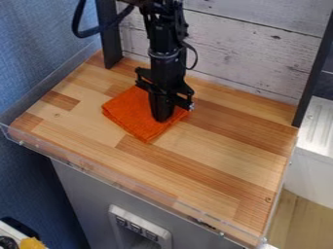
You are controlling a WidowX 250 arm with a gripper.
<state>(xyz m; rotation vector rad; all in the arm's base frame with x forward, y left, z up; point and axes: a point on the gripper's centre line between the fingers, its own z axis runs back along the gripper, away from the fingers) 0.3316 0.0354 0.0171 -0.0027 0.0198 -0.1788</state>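
A folded orange cloth [128,113] lies flat on the back left part of the light-and-dark striped wooden tabletop [214,160], one corner aimed down the view towards the front edge. It is close to square; with its upper right part covered, I cannot tell a long axis. The black two-finger gripper [162,118] points down over the cloth's right half; it is nearly shut, but I cannot tell whether it is gripping fabric.
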